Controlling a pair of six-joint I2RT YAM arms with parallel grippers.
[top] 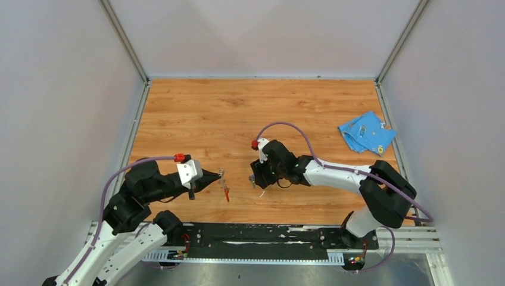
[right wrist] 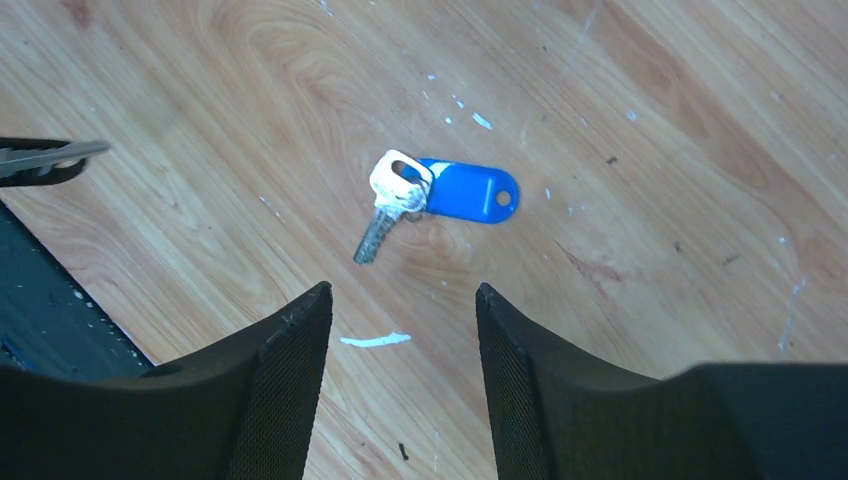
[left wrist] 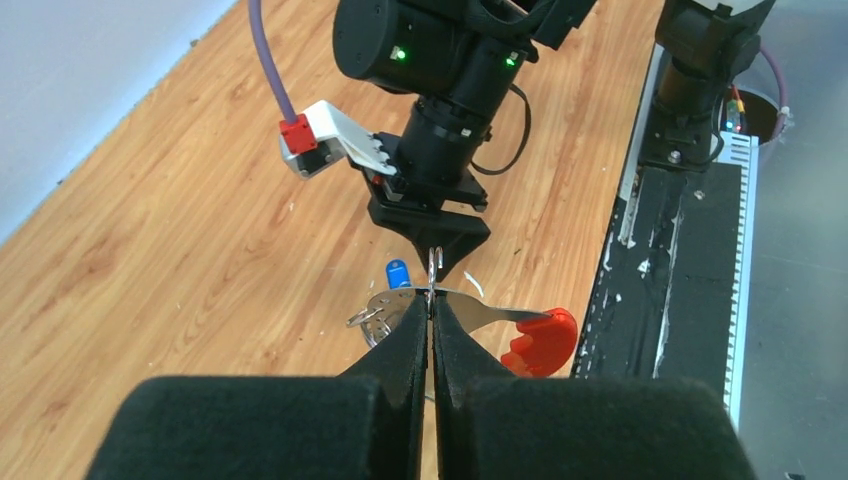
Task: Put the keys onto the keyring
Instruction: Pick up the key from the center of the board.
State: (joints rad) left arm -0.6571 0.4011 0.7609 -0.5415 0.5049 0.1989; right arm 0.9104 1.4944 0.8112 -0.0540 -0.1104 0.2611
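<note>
Two tools: left tool (left wrist: 432, 300) pinches the keyring (left wrist: 540, 342), right tool (right wrist: 400, 290) gapes over blue key (right wrist: 465, 192).

Blue cloth (top: 366, 132): crumpled, lying on the wood-grain worktop (top: 238, 107), well to the right of the right gripper (top: 254, 182) and farther out, near the worktop's right edge. Two small items sit on it, one silvery, one round and yellowish; too small to identify. White fleck (right wrist: 375, 341) on the worktop, seen between that gripper's fingers. Black base plate (top: 268, 233) along the near edge, behind the gripper.
</note>
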